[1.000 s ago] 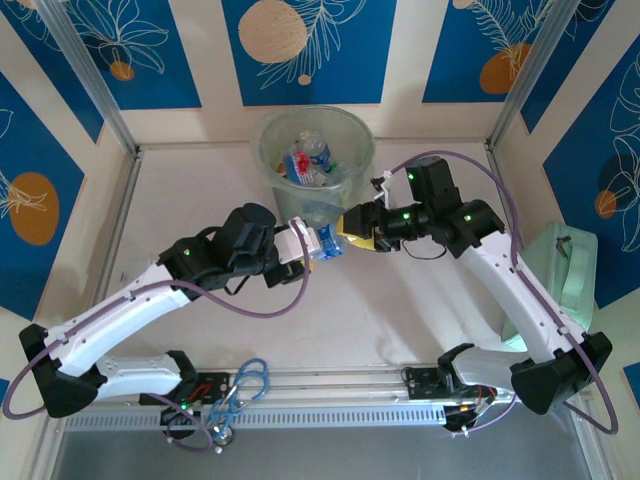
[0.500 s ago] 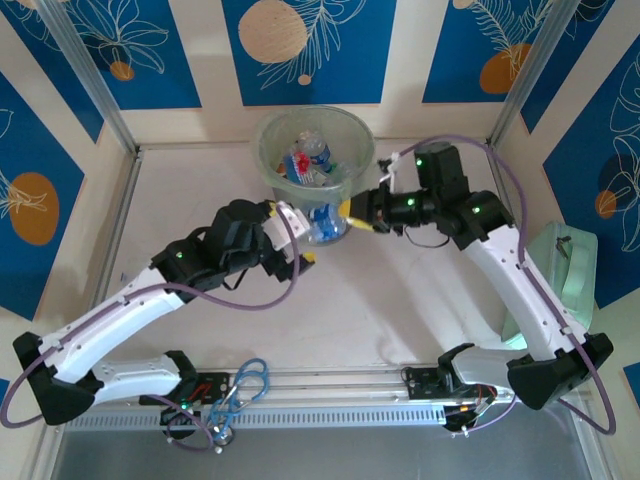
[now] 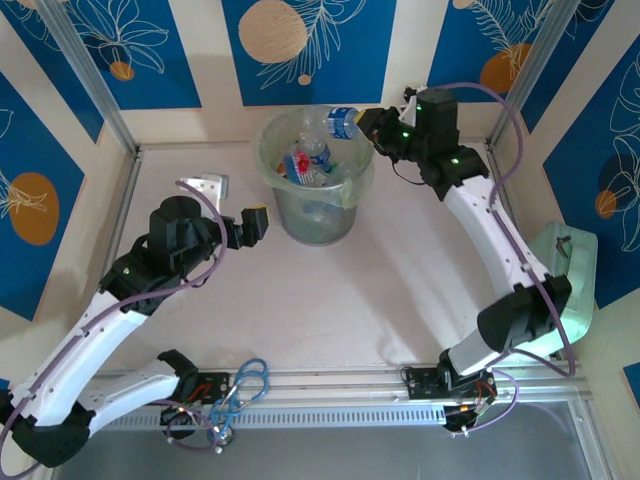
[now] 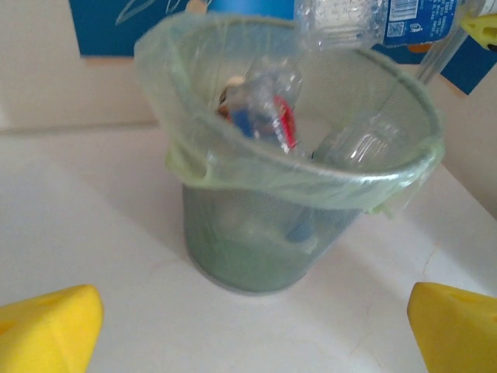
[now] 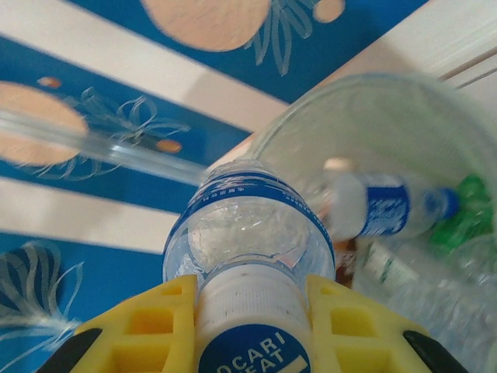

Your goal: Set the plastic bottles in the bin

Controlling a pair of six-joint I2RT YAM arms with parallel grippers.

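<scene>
Right hand (image 3: pixel 364 121) is clamped on a clear bottle with a blue label (image 3: pixel 343 122). We see it lying sideways in the air over the far right rim of the bin (image 3: pixel 272 160). In the wrist view the yellow fingers (image 5: pixel 167 311) pinch the white cap, with the bin mouth open beyond.

Left hand (image 3: pixel 228 203) is spread wide and empty, high over the desk (image 3: pixel 400 290), near the bin's left wall.

The bin already holds several bottles (image 3: pixel 305 160), piled in the middle.

We judge the step in hand to be the drop. To do it well:
- we would carry the bottle further in over the mouth, off the rim
- tip its free end down, so it slides in and does not bridge the rim
- let go low, as a light bottle may bounce off the pile
- keep the left hand off the bin wall
</scene>
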